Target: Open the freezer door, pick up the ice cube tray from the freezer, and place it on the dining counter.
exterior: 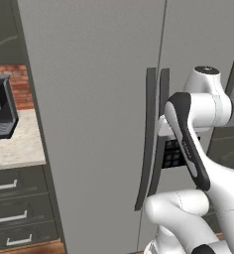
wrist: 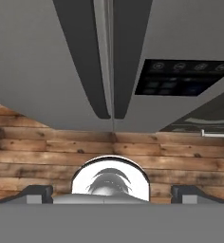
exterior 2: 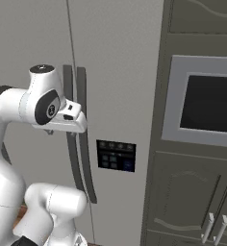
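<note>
pincer [wrist: 112, 192] wide, holding nothing | freezer door [wrist: 33, 61] shut, ahead | its handle [wrist: 83, 57] still well ahead of tips, untouched

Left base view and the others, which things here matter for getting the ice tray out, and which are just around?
Part of the job:
freezer door, shut
its dark bar handle
gripper, open, holding nothing

Just around:
door with dispenser panel
wall oven
counter with silver-handled drawers

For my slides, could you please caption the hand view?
Open gripper faces the closed freezer door, its dark handle ahead.
</note>
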